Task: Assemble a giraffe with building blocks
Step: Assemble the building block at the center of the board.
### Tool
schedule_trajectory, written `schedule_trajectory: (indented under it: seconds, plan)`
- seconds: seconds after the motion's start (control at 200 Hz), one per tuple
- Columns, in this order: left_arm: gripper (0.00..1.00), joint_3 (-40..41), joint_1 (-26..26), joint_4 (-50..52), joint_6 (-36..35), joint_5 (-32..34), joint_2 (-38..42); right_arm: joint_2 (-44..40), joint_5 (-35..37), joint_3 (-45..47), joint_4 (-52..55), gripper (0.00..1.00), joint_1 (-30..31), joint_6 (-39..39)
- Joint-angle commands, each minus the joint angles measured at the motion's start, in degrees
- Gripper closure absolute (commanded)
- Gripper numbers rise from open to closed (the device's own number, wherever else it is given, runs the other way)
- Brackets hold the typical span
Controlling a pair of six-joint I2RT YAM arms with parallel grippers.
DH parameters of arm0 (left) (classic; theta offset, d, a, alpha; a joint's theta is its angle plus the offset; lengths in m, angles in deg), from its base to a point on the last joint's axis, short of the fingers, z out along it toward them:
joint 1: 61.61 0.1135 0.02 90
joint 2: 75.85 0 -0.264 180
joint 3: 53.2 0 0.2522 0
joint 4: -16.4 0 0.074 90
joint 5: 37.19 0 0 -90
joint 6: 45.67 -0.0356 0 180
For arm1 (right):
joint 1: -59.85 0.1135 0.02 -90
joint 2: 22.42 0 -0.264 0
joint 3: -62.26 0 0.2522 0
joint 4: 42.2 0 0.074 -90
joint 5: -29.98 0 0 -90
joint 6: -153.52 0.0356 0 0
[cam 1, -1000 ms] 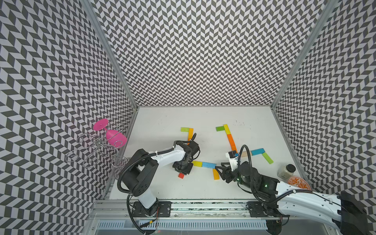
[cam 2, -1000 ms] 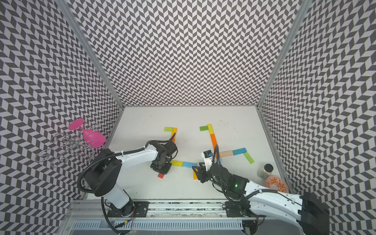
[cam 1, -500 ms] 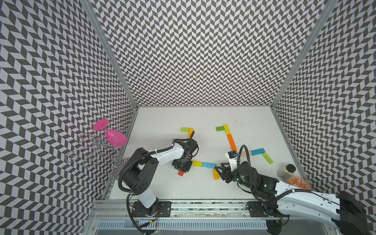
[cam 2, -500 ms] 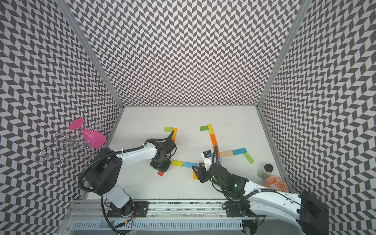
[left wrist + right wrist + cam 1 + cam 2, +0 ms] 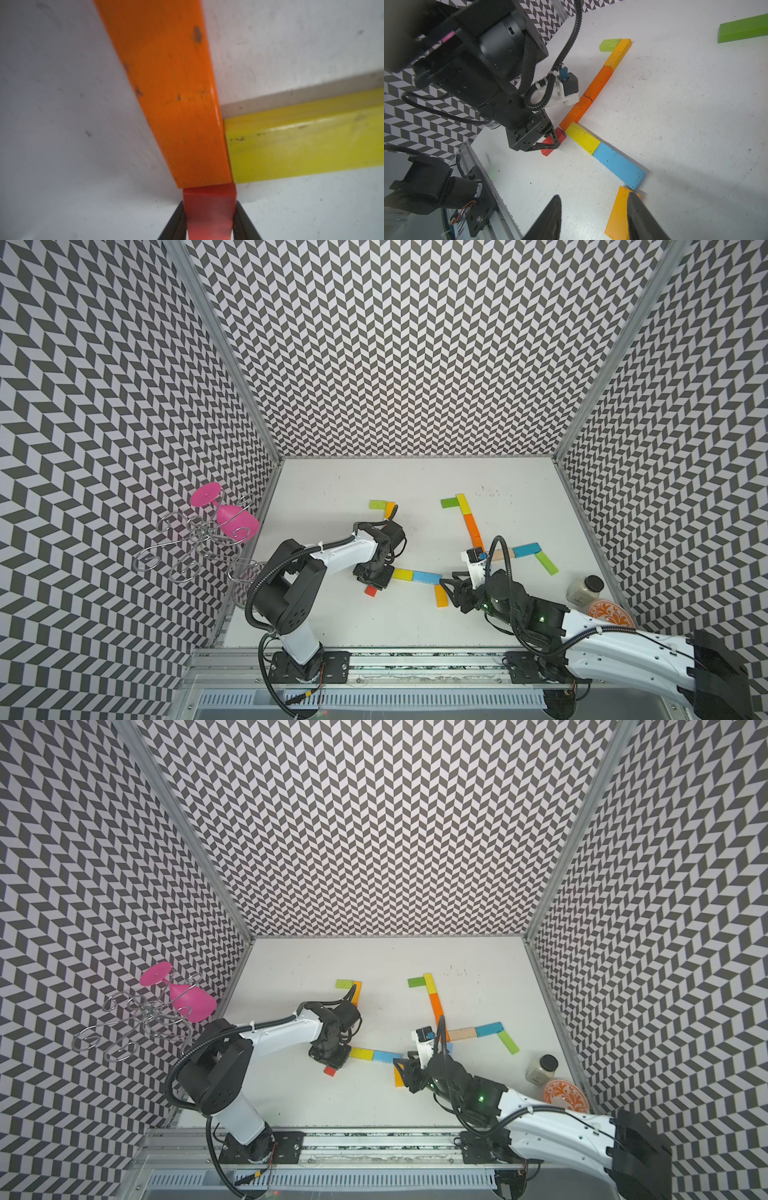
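Note:
A flat block figure lies on the white table [image 5: 332, 497]: green [image 5: 377, 504], amber [image 5: 389, 509], orange [image 5: 577, 112], yellow [image 5: 403, 574] and blue [image 5: 427, 577] blocks. My left gripper [image 5: 374, 577] points down, shut on a small red block [image 5: 371, 591] resting on the table. In the left wrist view the red block [image 5: 209, 207] butts against the orange block's [image 5: 172, 93] end beside the yellow one [image 5: 301, 145]. My right gripper [image 5: 593, 207] is half open and well above the table, one finger [image 5: 639, 216] over the amber block [image 5: 617, 214] that lies by the blue block's end.
A second block figure [image 5: 471, 524] with a green head, orange neck and blue and green parts lies to the right. A jar [image 5: 585, 590] and an orange patterned plate [image 5: 611, 614] sit at the right edge. A pink glass [image 5: 226, 514] hangs on a wire rack [image 5: 195, 539] by the left wall.
My left gripper has carried the red block a little away from the front edge, up to the orange block's end. The right arm has stayed still.

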Motion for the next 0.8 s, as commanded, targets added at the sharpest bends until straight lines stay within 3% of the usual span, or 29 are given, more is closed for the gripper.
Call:
schedule_trajectory:
  seconds: [0.0,0.501,0.796]
  plan:
    - [0.6,-1.31,0.33,-0.86,-0.44,0.07,-0.42,-0.25,1.07,-0.62,-1.62,0.5,-0.07,0.09]
    - [0.42,-2.97,0.16,0.69,0.0,0.89,2.42,-0.17,1.25,-0.61,-1.5,0.5,-0.08,0.26]
    - [0.25,-11.17,-0.29,6.75,1.87,5.85,12.6,-1.51,3.63,-3.71,2.38,0.5,-0.08,-1.45]
